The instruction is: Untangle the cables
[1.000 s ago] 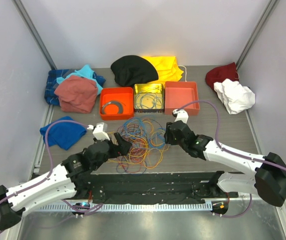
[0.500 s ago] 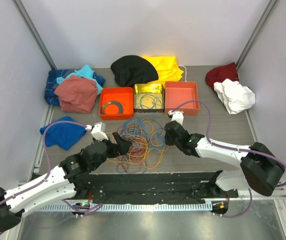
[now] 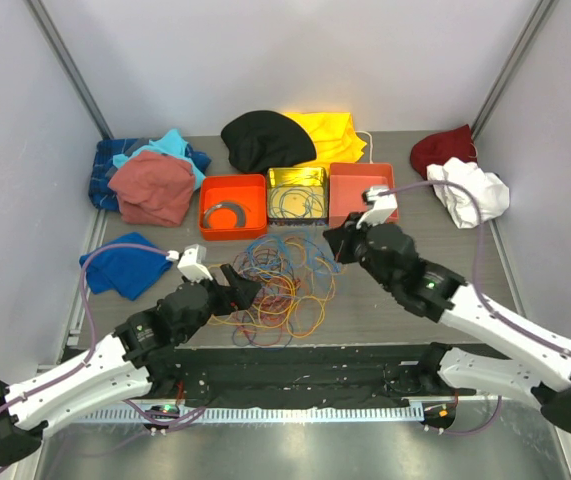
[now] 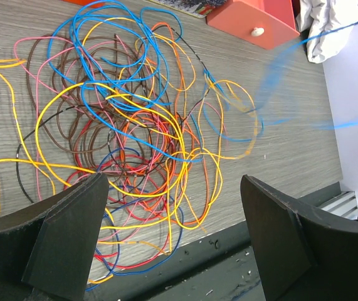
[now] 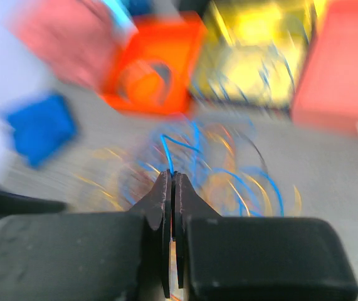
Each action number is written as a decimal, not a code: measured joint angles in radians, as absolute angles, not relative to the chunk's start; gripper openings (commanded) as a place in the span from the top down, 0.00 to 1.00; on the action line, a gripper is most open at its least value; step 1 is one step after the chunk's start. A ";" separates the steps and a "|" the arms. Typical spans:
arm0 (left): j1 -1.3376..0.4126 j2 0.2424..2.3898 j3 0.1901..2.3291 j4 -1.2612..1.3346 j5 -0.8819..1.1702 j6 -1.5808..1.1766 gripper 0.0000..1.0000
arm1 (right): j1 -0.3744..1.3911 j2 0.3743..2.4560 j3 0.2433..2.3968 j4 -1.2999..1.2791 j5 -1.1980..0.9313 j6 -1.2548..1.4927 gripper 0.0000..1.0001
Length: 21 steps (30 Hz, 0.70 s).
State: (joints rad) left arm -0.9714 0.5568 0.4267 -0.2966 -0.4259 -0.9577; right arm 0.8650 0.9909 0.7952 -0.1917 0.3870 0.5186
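The cables [image 3: 280, 285] lie in a loose tangle of orange, blue, red, yellow and purple loops in the middle of the table. My left gripper [image 3: 240, 290] hovers at the tangle's left side, open, and in its wrist view the fingers [image 4: 72, 232] stand wide apart over the cables [image 4: 135, 125] with nothing between them. My right gripper [image 3: 337, 240] is at the tangle's far right edge. Seen from its wrist, the right gripper [image 5: 171, 179] is shut on a thin blue cable [image 5: 166, 150]. That blue cable [image 4: 279, 63] rises blurred toward the upper right.
Behind the tangle stand an orange tray [image 3: 205, 215] with a grey coiled ring, a yellow tin [image 3: 297, 171] holding more wires, and a red tray [image 3: 363, 195]. Cloths lie around: blue [image 3: 123, 263], pink-red [image 3: 152, 187], black [image 3: 265, 140], yellow [image 3: 333, 135], dark red [image 3: 443, 148], white [image 3: 470, 192].
My right gripper has closed on a blue cable and moved up and back toward the trays, drawing the strand out. The left gripper has stayed open and nearly still.
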 measured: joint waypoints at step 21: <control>-0.971 0.550 0.426 -0.282 -0.425 -0.966 0.09 | 0.886 0.956 1.649 -0.229 0.226 0.329 0.99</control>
